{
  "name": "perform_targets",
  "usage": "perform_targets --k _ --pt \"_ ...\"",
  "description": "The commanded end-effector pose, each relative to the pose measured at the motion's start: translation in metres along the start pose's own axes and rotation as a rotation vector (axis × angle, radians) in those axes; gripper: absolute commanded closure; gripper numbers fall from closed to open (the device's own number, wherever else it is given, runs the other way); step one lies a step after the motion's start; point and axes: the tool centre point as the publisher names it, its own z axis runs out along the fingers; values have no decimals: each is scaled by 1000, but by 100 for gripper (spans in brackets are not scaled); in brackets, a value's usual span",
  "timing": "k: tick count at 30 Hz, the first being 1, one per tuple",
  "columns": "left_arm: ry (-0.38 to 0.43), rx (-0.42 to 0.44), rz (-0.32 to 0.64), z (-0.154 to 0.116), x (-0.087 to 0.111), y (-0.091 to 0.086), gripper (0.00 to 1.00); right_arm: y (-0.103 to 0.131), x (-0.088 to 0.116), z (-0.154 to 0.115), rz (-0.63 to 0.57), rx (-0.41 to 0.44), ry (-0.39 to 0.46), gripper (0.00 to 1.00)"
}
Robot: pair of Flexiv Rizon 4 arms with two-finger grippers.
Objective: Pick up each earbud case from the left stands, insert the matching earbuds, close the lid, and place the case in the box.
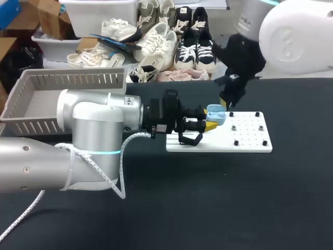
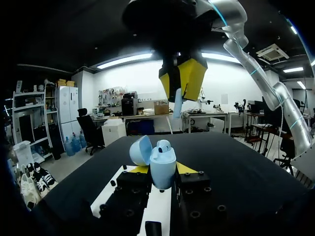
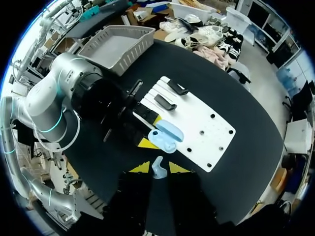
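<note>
Earbud case (image 1: 215,114), light blue, lid swung open, upright over white pegboard (image 1: 250,136), toward middle of board's 12 o'clock edge. Left gripper (image 1: 210,124) clamps case from both sides, yellow tips against its lower body. Right gripper (image 3: 158,168) at case's 1 o'clock, above and apart from it, fingers narrow, pinching pale blue earbud (image 3: 157,169). Grey slatted basket (image 1: 31,104) at case's 9 o'clock, well apart.

Box (image 1: 73,79) front corner — behind left arm (image 1: 93,130)
</note>
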Motion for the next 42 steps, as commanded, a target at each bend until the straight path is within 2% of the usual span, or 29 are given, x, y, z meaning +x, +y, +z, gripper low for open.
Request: perform_targets --k 1,15,42 --pt "-3 0 1 0 1 0 100 0 -1 6 -27 2 -1 100" --pt "-3 0 1 0 1 0 100 4 -12 17 -93 17 3 100" --pt "-3 0 1 0 1 0 100 7 -26 34 -122 7 22 100"
